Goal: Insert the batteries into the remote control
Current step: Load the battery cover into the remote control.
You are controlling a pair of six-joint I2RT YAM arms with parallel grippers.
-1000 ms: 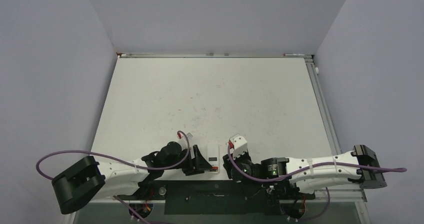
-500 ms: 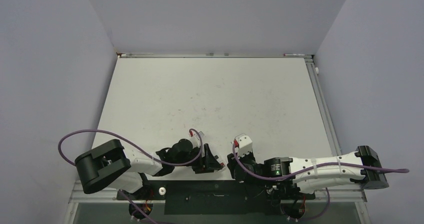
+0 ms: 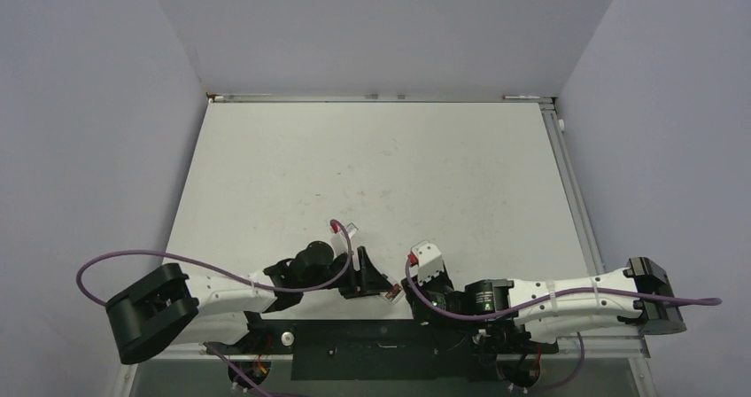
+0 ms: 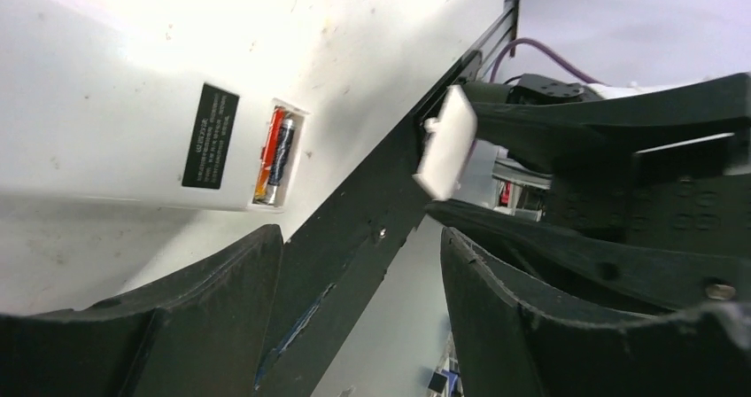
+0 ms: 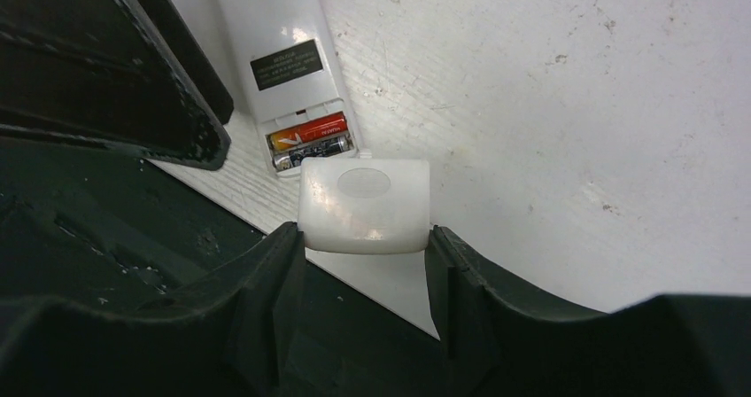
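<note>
Left gripper [image 3: 372,279] and right gripper [image 3: 414,282] close together at near edge of table [image 3: 381,167]

This looks like a robot lab, maybe a small test booth. Plain grey walls [image 3: 89,105] close in a white surface [image 3: 381,167], and two robot arms [image 3: 567,298] with purple cables [image 3: 700,301] are fixed at its near edge.

Overhead distant, downward; wrist views close, seemingly sharing remote [image 5: 266,16].
</note>
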